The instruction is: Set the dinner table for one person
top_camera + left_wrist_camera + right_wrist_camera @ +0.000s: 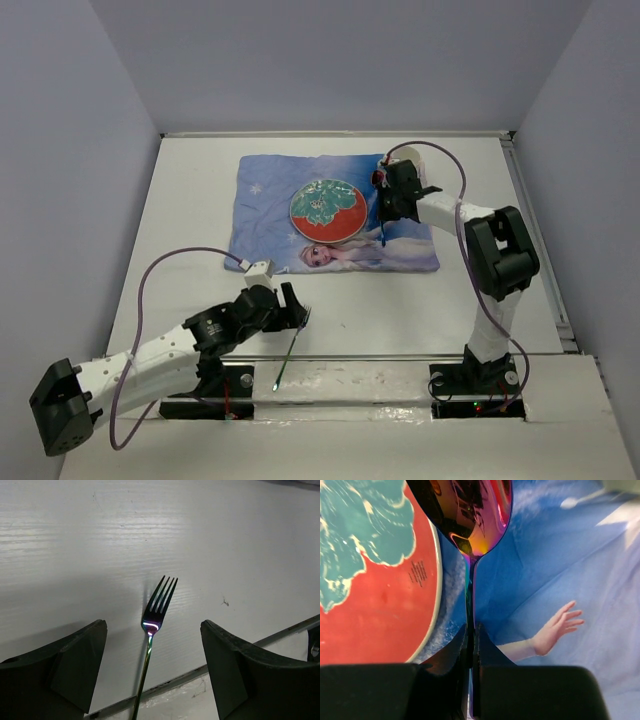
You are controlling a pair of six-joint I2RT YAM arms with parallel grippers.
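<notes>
An iridescent fork [290, 355] lies on the white dinner table [190, 200] at its near edge, its handle reaching over the edge rail. My left gripper [299, 310] is open just above the tines; in the left wrist view the fork [158, 611] lies between the spread fingers [75, 665], untouched. My right gripper [386, 214] is shut on an iridescent spoon [470, 515], held by its handle over the blue mat [410, 245], right beside the red and teal plate [325, 210]. The plate [375, 595] fills the left of the right wrist view.
The blue princess mat [550, 555] lies at the table's far middle with the plate on it. A metal rail [400, 357] runs along the near edge in front of the arm bases. Walls close in left, right and behind.
</notes>
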